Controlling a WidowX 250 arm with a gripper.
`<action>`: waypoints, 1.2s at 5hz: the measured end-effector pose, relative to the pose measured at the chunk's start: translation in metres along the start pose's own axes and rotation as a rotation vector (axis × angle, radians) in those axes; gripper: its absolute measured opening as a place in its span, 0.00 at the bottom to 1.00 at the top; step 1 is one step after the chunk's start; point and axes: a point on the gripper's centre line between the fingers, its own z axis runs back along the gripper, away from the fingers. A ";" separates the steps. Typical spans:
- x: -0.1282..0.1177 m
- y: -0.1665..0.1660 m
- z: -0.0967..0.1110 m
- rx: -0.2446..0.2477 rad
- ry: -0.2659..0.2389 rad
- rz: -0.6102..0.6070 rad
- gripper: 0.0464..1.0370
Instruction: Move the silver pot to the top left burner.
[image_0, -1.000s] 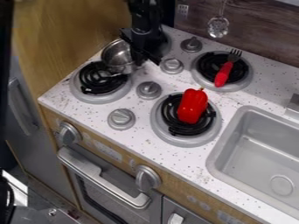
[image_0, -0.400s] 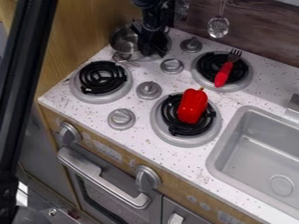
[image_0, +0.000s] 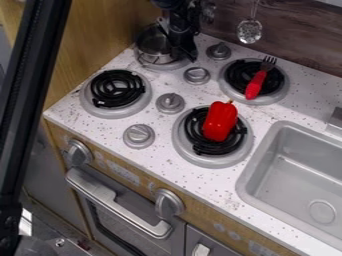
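Away from the near left burner and a little to the right has gone the silver pot (image_0: 153, 47), and the black gripper (image_0: 186, 55) has travelled with it. From where I stand, the pot is now at the far left burner (image_0: 175, 65), with its opening upward and almost level. Whether its bottom is fully down, I cannot tell.

The claw is close against the right side of the pot. I cannot see if it is wide, or narrow on the rim, so I will not guess.

The pot seems to me somewhat to the left over the grey ring. If it is released like this, one edge of its bottom may rest on the ring and the pot may lean. If the claw rises while the rim is still caught, it could pull the pot up or tip it. Pushing farther left could bring it against the wooden panel (image_0: 93, 35). On the other side, a wide swing of the claw could knock the far knob (image_0: 218, 50). The red pepper (image_0: 220, 121) and the fork (image_0: 256, 84) lie well apart, so they are in less danger.
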 end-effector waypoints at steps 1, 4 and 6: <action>0.002 0.001 0.000 0.001 -0.015 0.004 0.01; -0.015 -0.010 -0.001 0.002 -0.061 0.059 0.45; -0.017 0.003 0.066 0.026 -0.243 0.146 0.95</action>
